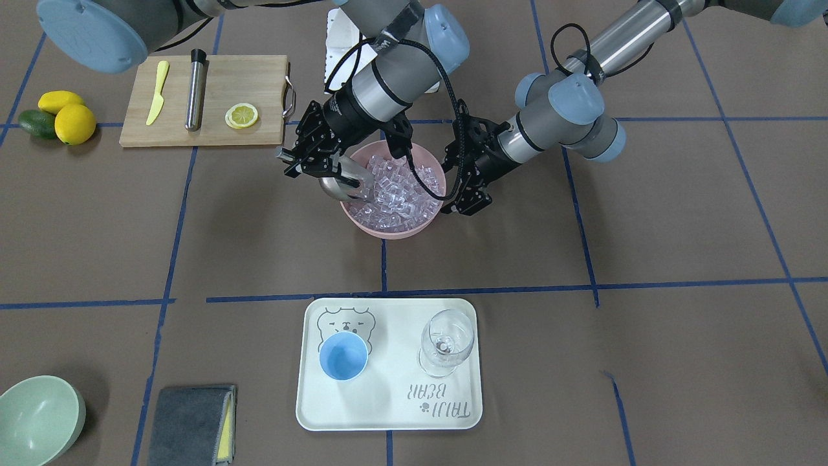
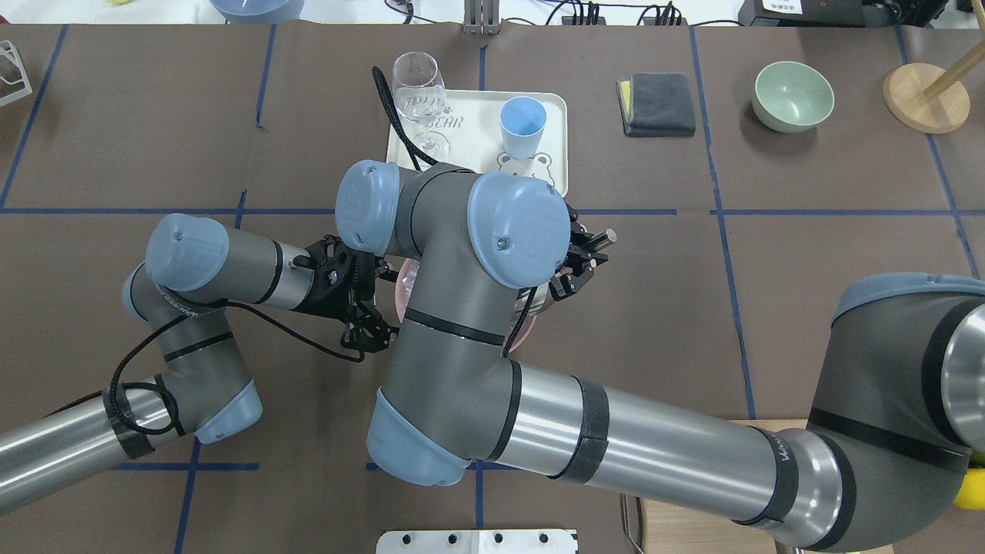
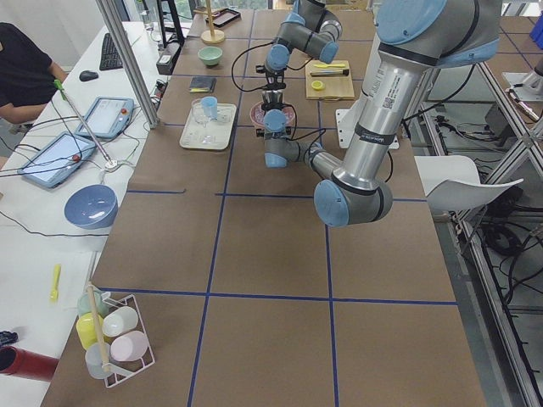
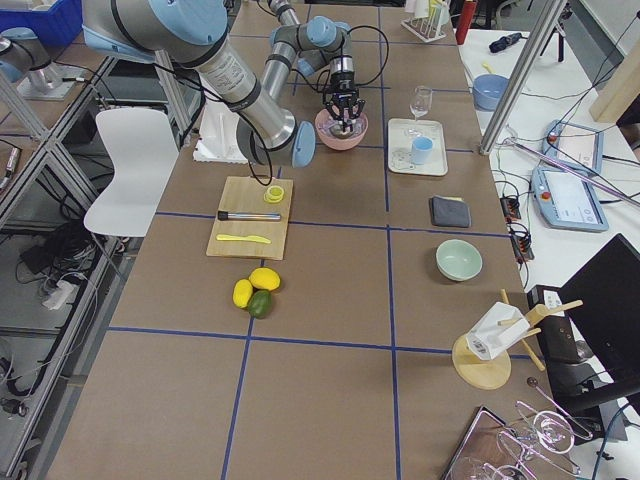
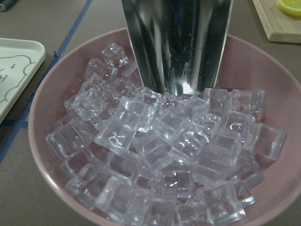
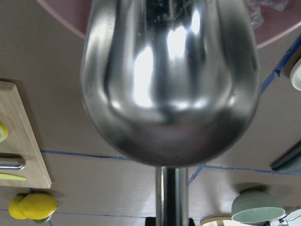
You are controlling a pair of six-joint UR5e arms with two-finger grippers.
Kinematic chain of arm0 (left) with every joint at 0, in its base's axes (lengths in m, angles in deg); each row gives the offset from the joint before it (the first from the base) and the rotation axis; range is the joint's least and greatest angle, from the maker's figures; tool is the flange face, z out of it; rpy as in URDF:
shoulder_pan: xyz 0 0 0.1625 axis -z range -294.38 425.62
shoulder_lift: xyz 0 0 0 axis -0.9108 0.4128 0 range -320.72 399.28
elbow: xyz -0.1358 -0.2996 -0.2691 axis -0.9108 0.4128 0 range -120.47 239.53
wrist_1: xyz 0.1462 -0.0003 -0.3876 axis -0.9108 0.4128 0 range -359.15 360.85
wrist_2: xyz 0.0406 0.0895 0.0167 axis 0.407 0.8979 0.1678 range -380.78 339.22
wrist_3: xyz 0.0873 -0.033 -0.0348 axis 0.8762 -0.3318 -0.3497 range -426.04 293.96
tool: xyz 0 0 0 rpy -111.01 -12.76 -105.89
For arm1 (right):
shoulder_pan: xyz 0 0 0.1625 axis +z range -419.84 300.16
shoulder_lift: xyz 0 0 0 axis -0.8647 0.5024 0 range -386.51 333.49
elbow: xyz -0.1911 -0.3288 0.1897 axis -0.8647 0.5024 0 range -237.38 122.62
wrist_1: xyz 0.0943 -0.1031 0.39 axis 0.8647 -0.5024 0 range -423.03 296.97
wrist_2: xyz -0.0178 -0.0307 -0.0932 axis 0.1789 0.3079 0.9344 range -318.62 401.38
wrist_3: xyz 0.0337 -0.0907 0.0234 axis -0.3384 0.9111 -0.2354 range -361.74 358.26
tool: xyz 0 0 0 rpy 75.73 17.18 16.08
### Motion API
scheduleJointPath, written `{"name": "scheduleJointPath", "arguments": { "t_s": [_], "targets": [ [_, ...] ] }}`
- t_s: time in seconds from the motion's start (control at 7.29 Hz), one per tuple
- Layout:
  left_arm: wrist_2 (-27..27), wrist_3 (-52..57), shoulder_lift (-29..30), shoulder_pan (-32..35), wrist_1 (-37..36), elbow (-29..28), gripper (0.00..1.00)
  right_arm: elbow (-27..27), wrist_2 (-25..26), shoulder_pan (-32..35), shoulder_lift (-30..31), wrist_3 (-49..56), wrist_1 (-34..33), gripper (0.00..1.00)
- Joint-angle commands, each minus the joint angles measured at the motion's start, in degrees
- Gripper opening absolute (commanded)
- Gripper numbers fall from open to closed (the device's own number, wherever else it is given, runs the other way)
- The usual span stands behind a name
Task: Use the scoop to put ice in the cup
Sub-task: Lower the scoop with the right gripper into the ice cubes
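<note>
Right jaws pinch the shiny steel scoop (image 1: 337, 185) by its rod, trough dipped ahead among clear ice cubes (image 1: 396, 191) in the pink bowl (image 1: 388, 232) to load; left jaws wide open; light-blue plastic cup (image 1: 343, 356) well beyond.

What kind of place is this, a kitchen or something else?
Probably a robotics lab staged as a kitchen: two arms work at a table gridded with blue tape, and tablets lie on a side desk.
</note>
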Motion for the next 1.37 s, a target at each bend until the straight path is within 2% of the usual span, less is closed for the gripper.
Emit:
{"name": "scheduleJointPath", "arguments": {
  "t_s": [0.0, 0.41, 0.96, 1.24],
  "targets": [
    [0.0, 0.0, 0.0, 0.0, 0.1, 0.0, 0.88, -0.3, -0.1, -0.1, 1.4, -0.1, 3.7, 0.0],
    [0.0, 0.0, 0.0, 0.1, 0.1, 0.0, 0.89, -1.0, -0.4, 0.0, 4.5, -0.2, 11.5, 0.0],
    [0.0, 0.0, 0.0, 0.4, 0.1, 0.0, 0.89, -7.1, -3.7, 0.5, 12.3, -0.8, 21.2, 0.0],
    [0.0, -0.1, 0.0, 0.5, 0.1, 0.0, 0.9, -8.2, -5.9, 1.4, 14.6, -1.2, 25.5, 0.0]
  ]
}}
